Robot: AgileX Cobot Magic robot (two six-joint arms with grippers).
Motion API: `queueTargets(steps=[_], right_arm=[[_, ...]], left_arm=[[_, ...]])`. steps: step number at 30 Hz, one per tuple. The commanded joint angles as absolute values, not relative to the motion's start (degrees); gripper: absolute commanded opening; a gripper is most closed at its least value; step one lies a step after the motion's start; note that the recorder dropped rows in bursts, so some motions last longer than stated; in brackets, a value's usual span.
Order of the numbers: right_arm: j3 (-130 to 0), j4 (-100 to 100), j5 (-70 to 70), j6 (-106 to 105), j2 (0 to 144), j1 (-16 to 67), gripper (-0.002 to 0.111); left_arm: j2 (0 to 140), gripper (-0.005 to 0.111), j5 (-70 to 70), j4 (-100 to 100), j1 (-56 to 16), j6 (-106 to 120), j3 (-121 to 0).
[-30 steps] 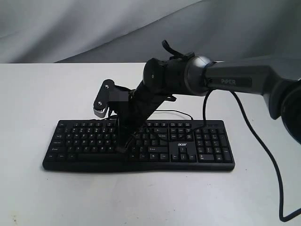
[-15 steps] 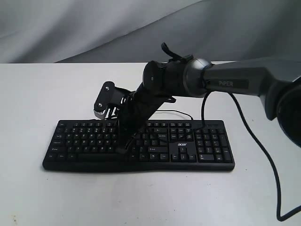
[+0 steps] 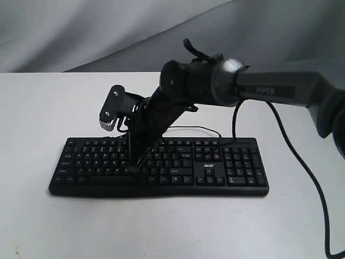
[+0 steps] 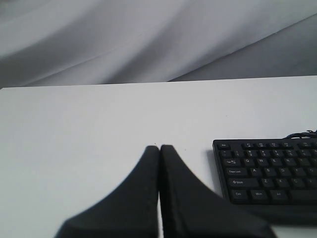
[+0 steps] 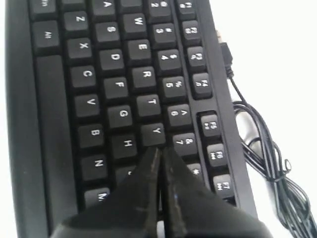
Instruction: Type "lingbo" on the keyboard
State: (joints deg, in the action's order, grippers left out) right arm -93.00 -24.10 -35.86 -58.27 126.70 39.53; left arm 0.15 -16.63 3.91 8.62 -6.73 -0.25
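the white counter [image 3: 161, 226] carries the keyboard [image 3: 226, 174], which lies flat across its middle, long side toward the near edge, number pad at the right. the right gripper [image 3: 133, 168] comes in from the right and slants down onto the letter block left of centre. its fingers are pressed together into one point, the tip just beside the h and y keys; whether it presses a key cannot be told. the left gripper [image 4: 159, 148], also pressed together and holding nothing, is over bare counter off the keyboard's caps-lock end. a thin black cable [image 3: 204, 129] loops behind the far edge, before a grey cloth [image 3: 108, 32].
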Motion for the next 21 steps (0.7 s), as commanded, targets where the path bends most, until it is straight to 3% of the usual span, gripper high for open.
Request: queueTargets(steps=[1,21], right_arm=[[-93.08,-24.94,-38.20,-58.16,126.24,40.66,0.000],[-92.73,-24.94,-39.46,-58.28,127.90,41.79,0.000]], left_arm=[[0.00,0.001,-16.36,3.45,8.73,-6.96,0.00],[0.00,0.001,-16.36,3.45,8.73,-6.96,0.00]])
